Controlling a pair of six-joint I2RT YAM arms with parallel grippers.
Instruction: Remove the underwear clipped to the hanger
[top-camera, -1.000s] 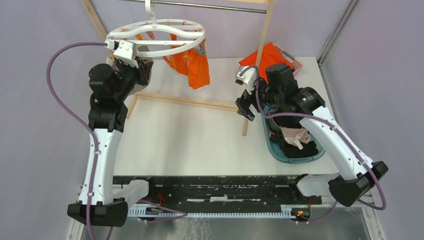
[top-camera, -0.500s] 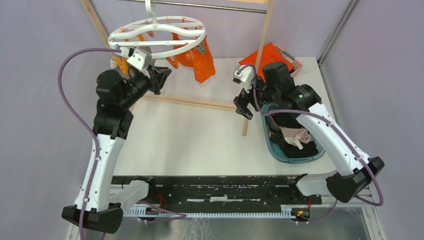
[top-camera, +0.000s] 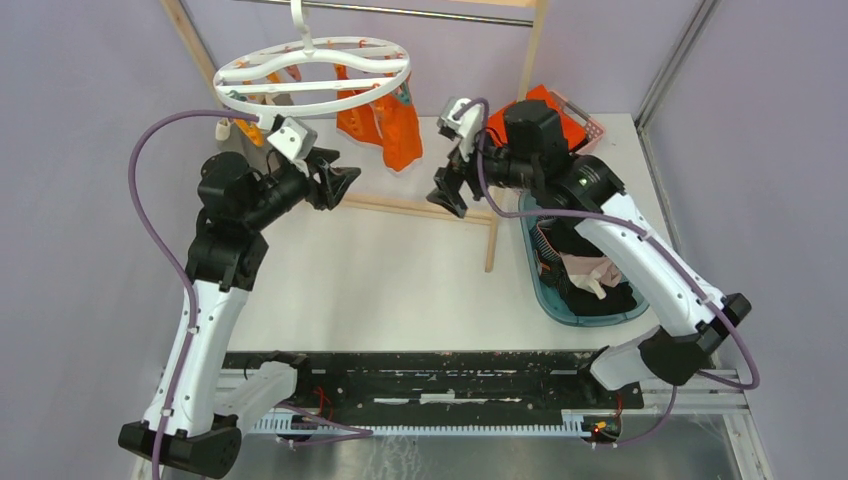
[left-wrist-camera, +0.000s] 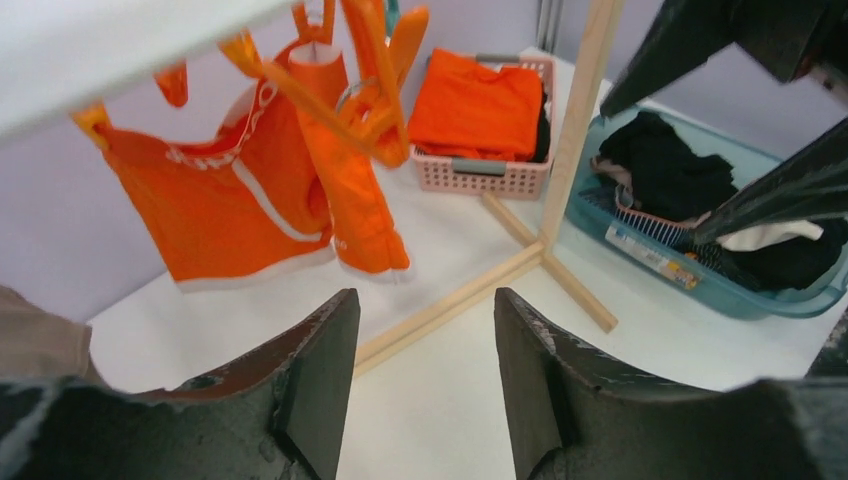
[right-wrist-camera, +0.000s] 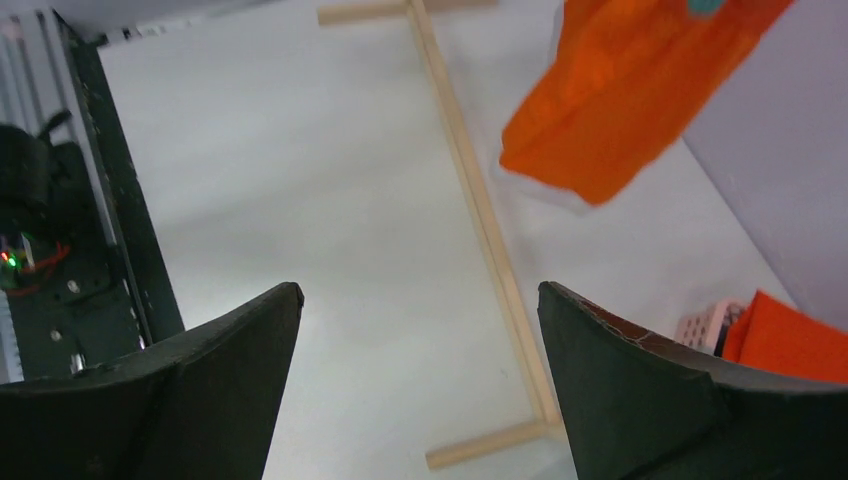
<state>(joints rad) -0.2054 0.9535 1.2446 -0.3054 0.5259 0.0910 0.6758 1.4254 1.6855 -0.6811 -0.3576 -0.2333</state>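
The white ring hanger (top-camera: 312, 76) hangs by its hook from the metal bar, with orange pegs (left-wrist-camera: 372, 110) dangling. The bright orange underwear with white trim (top-camera: 385, 125) is clipped on its right side and also shows in the left wrist view (left-wrist-camera: 230, 195) and the right wrist view (right-wrist-camera: 630, 90). My left gripper (top-camera: 345, 185) is open and empty, below the ring, left of the garment. My right gripper (top-camera: 445, 195) is open and empty, just right of and below the garment. The black underwear (top-camera: 600, 300) and the beige one (top-camera: 590, 272) lie in the blue tub (top-camera: 545, 290).
A wooden-post frame stands on the table, with a base rail (top-camera: 420, 208) and an upright (left-wrist-camera: 580, 110). A pink basket (left-wrist-camera: 490, 178) holds a folded orange cloth (left-wrist-camera: 470, 100) at the back right. Purple walls close in on both sides.
My left gripper has swung from the ring's left rim rightward to below the ring. My right gripper has moved left and back from the tub toward the orange underwear.
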